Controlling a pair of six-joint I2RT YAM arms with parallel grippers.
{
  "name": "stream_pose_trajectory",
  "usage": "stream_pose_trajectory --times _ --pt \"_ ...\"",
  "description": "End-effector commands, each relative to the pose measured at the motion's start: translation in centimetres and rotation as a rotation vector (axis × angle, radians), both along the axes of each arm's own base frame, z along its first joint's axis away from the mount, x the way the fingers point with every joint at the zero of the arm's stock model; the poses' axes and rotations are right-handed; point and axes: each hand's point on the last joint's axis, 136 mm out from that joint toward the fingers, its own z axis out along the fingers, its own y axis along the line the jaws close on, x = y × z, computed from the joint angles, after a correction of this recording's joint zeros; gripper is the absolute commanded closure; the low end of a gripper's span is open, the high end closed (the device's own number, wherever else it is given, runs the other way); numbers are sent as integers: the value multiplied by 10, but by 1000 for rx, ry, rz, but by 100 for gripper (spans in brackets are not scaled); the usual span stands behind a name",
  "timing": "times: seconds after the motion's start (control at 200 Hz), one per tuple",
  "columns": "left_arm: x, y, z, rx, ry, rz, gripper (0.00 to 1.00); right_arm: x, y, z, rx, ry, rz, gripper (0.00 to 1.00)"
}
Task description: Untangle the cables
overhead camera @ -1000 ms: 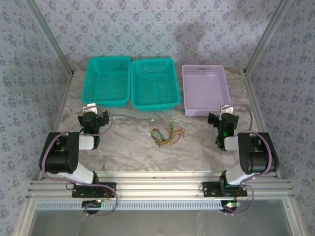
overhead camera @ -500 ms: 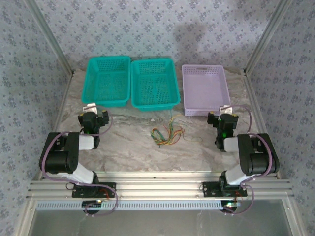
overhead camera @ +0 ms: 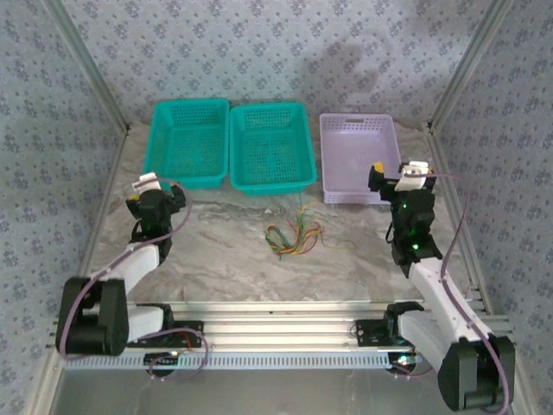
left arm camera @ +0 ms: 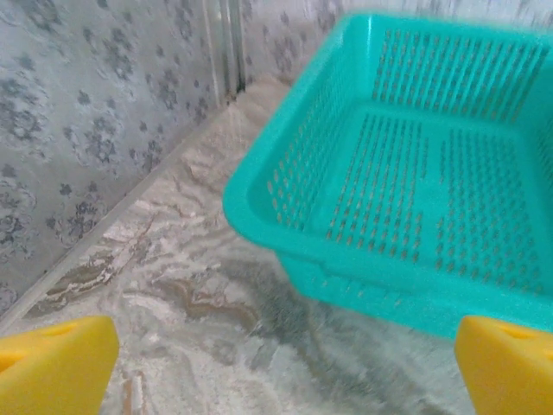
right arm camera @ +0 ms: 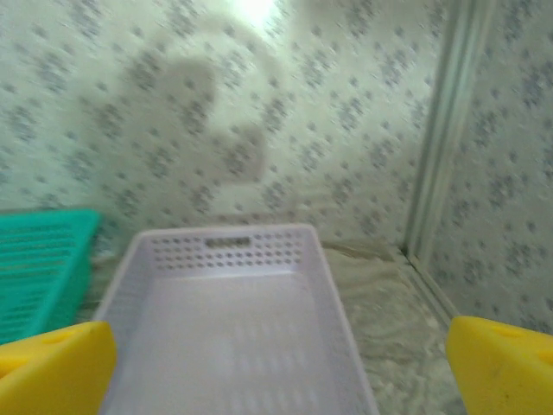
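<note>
The left gripper has left its folded rest: its arm now stretches forward. The jaws stand wide and empty, and the corner of the left teal basket sits just ahead of them. The cables lie well off to that claw's right on the table, a loose knot of green, yellow and red, unmoved. The right gripper has risen the same way. It is wide with nothing between its pads, and the lavender tray is straight in front of it, with the cables lower and to its left. I judge the approach has only begun and nothing is untangled. Both claws must turn inward.
</note>
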Motion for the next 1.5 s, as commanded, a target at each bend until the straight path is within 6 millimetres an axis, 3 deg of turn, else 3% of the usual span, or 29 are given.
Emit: stream_pose_trajectory --times 0.0,0.135,0.245,0.32,0.38,0.475,0.68,0.834,1.004,1.214,1.494 --pt "-35 24 14 -168 48 255 0 -14 32 5 99 46 189 0" --pt "-49 18 47 -246 -3 252 0 -29 34 17 371 90 205 0" --pt "-90 35 54 -457 -81 453 0 -33 35 14 482 130 227 0" --pt "-89 18 66 -474 -91 326 0 -33 21 -2 615 149 128 0" --pt "-90 -1 68 -492 -48 235 0 -30 32 -6 596 157 192 0" --pt "-86 -32 60 -541 44 77 0 -28 51 -26 563 270 247 0" --pt "-93 -72 28 -502 252 -77 4 -28 87 -71 491 454 292 0" --pt "-102 -114 0 -452 374 -214 9 -38 118 -103 418 555 302 0" --pt "-110 -161 -12 -339 443 -356 9 -51 143 -130 385 601 333 0" --pt "-111 -211 -38 -271 565 -470 12 -62 158 -154 325 661 351 0" --pt "-104 -270 -50 -291 616 -607 13 -75 160 -170 311 672 331 1"
